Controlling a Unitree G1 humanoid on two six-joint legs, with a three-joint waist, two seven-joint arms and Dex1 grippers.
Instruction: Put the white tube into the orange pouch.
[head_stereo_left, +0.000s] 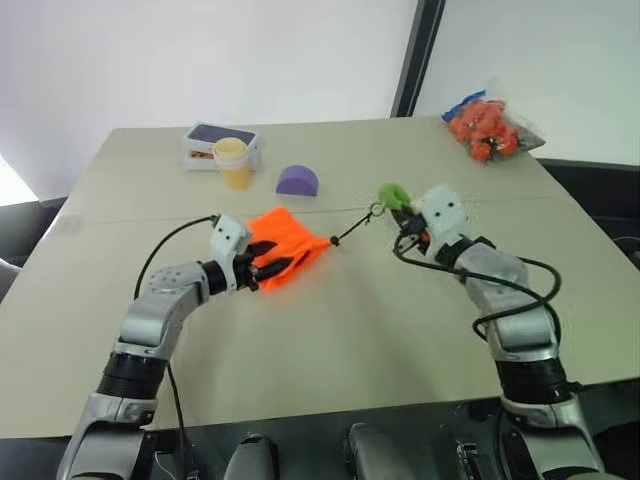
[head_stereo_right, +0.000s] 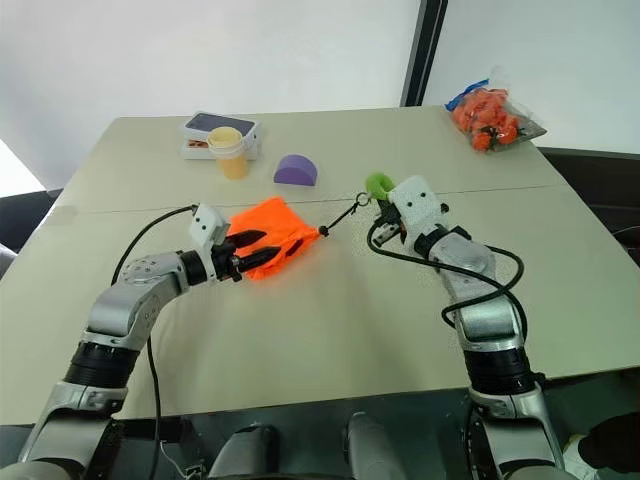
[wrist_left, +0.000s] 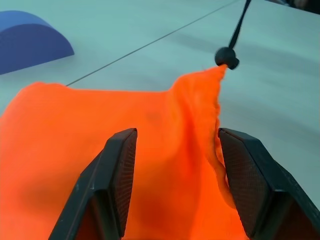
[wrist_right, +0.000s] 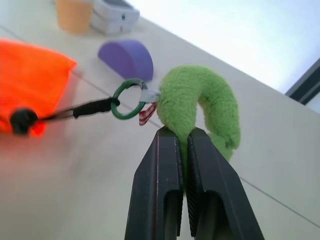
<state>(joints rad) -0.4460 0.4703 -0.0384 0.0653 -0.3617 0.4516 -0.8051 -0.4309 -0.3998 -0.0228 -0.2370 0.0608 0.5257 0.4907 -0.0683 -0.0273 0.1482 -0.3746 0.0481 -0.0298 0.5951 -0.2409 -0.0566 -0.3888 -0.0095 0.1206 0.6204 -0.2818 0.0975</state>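
Open at the orange pouch (head_stereo_left: 285, 245) near the middle of the table (head_stereo_left: 330, 330), the left gripper (head_stereo_left: 268, 262) has its two black fingers spread with bunched fabric between them. The right gripper (wrist_right: 182, 150) is pinched shut on a green plush charm (wrist_right: 205, 107), joined by a green ring (wrist_right: 129, 99) to the pouch's dark cord (head_stereo_left: 350, 230). Toward the far edge sit a purple half-round block (head_stereo_left: 297, 181), a pale yellow cup (head_stereo_left: 233, 162) and, at the far right corner, a clear bag of orange-red items (head_stereo_left: 487, 127).

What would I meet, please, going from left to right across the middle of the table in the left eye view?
Left claw → orange pouch → dark cord → green ring → green plush charm → right claw.
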